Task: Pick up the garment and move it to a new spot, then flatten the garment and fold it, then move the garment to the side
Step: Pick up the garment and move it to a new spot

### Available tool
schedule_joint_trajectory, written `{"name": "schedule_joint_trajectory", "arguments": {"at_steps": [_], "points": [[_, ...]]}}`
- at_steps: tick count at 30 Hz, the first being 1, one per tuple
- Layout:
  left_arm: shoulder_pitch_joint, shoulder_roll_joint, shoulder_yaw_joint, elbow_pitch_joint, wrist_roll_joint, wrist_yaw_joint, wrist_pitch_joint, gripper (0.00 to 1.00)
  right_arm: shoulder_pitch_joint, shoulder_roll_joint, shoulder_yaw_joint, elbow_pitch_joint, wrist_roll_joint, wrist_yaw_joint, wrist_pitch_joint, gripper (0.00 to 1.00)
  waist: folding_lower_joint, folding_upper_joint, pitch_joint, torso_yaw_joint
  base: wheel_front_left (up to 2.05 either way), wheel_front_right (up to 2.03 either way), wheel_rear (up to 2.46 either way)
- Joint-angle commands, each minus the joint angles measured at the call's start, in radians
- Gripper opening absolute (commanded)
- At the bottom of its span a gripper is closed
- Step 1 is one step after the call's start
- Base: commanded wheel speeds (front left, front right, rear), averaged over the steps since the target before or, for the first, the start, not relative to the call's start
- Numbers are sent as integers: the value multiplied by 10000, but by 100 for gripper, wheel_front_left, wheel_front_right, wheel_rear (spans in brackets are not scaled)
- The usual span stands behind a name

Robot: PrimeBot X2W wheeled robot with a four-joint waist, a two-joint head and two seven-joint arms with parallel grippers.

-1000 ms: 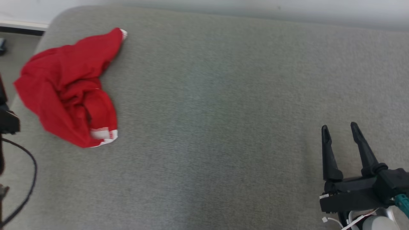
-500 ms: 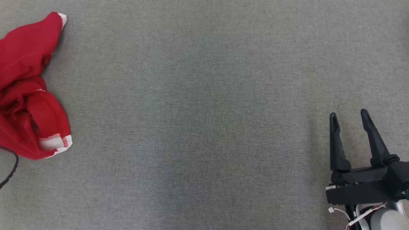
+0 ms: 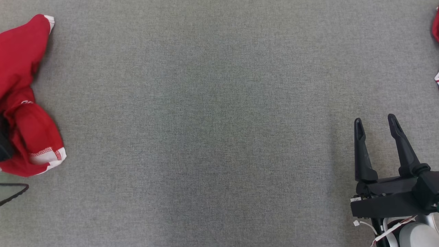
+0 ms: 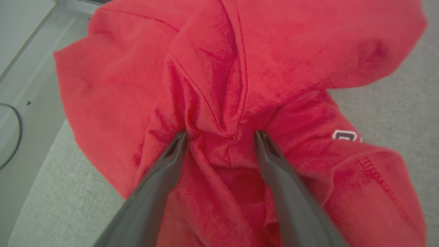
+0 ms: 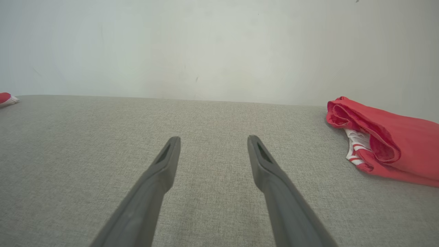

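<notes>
At my far left, the crumpled red cotton garment with white stitched hems (image 3: 24,103) lies bunched on the grey fabric-covered tabletop (image 3: 212,137), right at its left end. A thin black cable (image 3: 13,192) loops just below the garment. In the left wrist view I see the left claw (image 4: 220,133) spread wide over that heap. Both of its dark fingertips are down among the folds with a raised ridge of cloth between them, and nothing is pinched. A small white printed patch shows on the cloth to the right of the fingers.

Across the middle I see plain grey weave. At the lower right, the right claw (image 3: 375,118) hangs above the tabletop, its fingers spread and holding nothing. Farther right, by the pale wall (image 5: 205,44), a second red cloth piece with red-and-white striped trim (image 5: 387,144) lies folded over on itself, well apart from the right claw.
</notes>
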Motion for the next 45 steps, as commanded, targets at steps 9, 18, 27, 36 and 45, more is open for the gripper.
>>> {"name": "schedule_joint_trajectory", "arguments": {"at_steps": [9, 18, 27, 36, 45], "points": [[-120, 138, -440, 957, -544, 30, 200, 0, -166, 5, 22, -64, -83, -29, 74, 100, 0, -2, -6, -18, 0, 0, 0], [-1305, 277, -702, 844, 159, 260, -3016, 0, 24, 161, 25, 312, 19, -28, -129, 100, 0, -2, -697, 244, 0, 0, 0], [-2872, -51, -1498, -580, 934, 91, -4128, 0, 140, 497, 184, 1260, 244, -28, -659, 100, 0, -2, -1682, 58, 0, 0, 0], [-3751, -1203, -2333, -2533, 1062, 54, -3573, 0, 156, 815, 415, 2242, 491, -28, -1257, 100, 0, -2, -2228, -782, 0, 0, 0], [-3323, -2772, -3068, -4011, 933, 292, -3188, 0, -33, 926, 559, 2953, 738, -28, -1627, 100, 0, -2, -2324, -1866, 0, 0, 0]]}}
